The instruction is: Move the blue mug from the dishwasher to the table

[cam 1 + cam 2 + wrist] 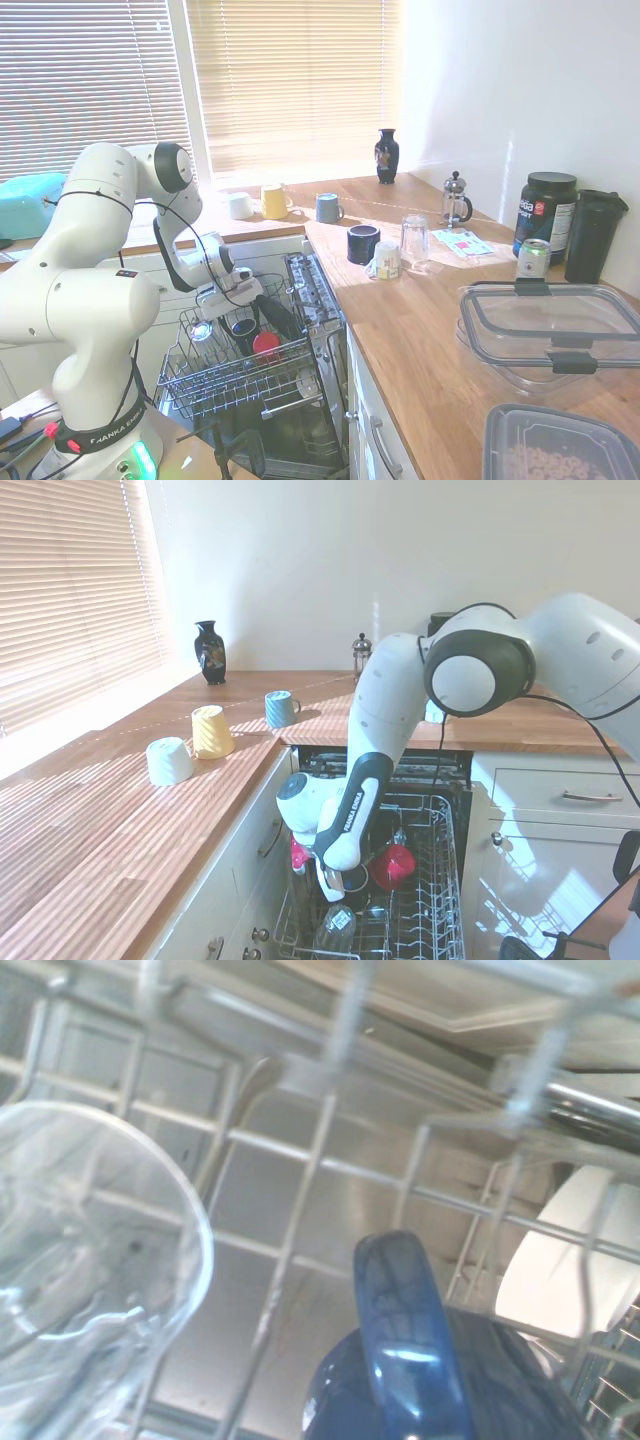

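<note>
The gripper (232, 312) is down in the dishwasher (262, 375) rack, right over the mug (242, 327), and whether the fingers are spread or clamped on it I cannot tell: the wrist body hides them in both outside views. The mug sits in the rack's upper part, dark and glossy, with a red cup (265, 343) just beside it and a clear glass (200, 330) on its other side. Close up, the wrist view fills with the mug's blue handle (405, 1330) rising from the bottom edge, the glass (85, 1270) looming alongside, wire tines (300, 1220) crossing behind and a white plate (570, 1260) further off. Risk here, as I read it: those tines and the glass crowd the mug, so a lift that tilts could snag the handle on a wire or knock the glass over; a glossy wall also invites a slip if the hold is shallow. The table (420, 330) is well apart, up past the rack's rim, so the carry must clear that edge. The first outside view shows a second navy mug (362, 243) already on the table by a tumbler (415, 242); the second outside view misses that but shows the white cup (168, 761), yellow cup (211, 731) and grey-blue mug (281, 708) in a row.
</note>
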Tool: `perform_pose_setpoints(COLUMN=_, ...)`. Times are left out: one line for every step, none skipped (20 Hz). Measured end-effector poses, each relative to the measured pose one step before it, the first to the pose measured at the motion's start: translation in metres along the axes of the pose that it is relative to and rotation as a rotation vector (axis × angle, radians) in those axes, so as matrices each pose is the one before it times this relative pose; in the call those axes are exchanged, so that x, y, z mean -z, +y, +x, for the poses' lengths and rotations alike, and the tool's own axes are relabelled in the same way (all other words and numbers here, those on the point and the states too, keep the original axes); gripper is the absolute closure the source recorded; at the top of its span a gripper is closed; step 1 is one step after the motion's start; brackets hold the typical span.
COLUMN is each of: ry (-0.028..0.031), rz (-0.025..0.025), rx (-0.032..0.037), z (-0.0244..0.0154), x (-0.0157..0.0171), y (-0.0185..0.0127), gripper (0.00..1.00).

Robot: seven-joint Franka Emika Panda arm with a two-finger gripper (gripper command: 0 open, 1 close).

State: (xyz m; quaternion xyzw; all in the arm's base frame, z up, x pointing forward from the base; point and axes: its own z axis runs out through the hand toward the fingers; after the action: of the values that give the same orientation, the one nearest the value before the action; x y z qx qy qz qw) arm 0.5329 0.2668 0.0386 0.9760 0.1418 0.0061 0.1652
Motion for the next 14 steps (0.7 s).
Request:
perform_pose_setpoints(ry=0.00089, rz=-0.00231, rx=0.00785, z=0.00044, x=0.00081, y=-0.00366, gripper=0.00)
perform_pose_setpoints(ry=0.00241, rz=-0.00186, rx=0.00604, z=0.00155, x=0.00064, y=-0.00337, gripper=0.00)
perform_pose_setpoints(ry=-0.00053, rz=-0.00283, rx=0.00488, z=0.00112, x=-0.00041, y=-0.00260, gripper=1.00)
perform_pose_setpoints(ry=-0.00232, rz=-0.00221, rx=0.00281, z=0.00102, x=-0.00091, y=-0.00238, gripper=1.00)
perform_pose_setpoints(ry=-0.00152, rz=-0.00128, rx=0.00258, z=0.00143, x=-0.00112, y=-0.00133, gripper=1.00)
perform_pose_setpoints(ry=-0.00064, rz=-0.00038, rx=0.00536, z=0.00109, x=-0.00144, y=-0.00078, gripper=1.00)
perform_pose_setpoints(ry=-0.00124, rz=0.00019, rx=0.00677, z=0.00056, x=-0.00145, y=-0.00039, gripper=1.00)
perform_pose_setpoints(ry=-0.00114, rz=0.00032, rx=0.00644, z=0.00032, x=-0.00130, y=0.00000, gripper=1.00)
perform_pose_setpoints(ry=-0.00057, rz=0.00065, rx=0.00534, z=0.00048, x=-0.00098, y=-0.00028, gripper=1.00)
perform_pose_setpoints(ry=-0.00100, rz=0.00020, rx=0.00361, z=0.00057, x=-0.00055, y=-0.00027, gripper=1.00)
perform_pose_setpoints(ry=-0.00347, rz=-0.00014, rx=0.00342, z=0.00073, x=-0.00030, y=0.00017, gripper=1.00)
perform_pose_setpoints(ry=-0.00476, rz=0.00147, rx=0.00304, z=0.00067, x=-0.00021, y=0.00034, gripper=1.00)
perform_pose_setpoints(ry=-0.00318, rz=0.00142, rx=0.00274, z=0.00118, x=-0.00040, y=0.00037, gripper=1.00)
perform_pose_setpoints(ry=-0.00117, rz=0.00226, rx=0.00048, z=0.00091, x=-0.00072, y=0.00036, gripper=1.00)
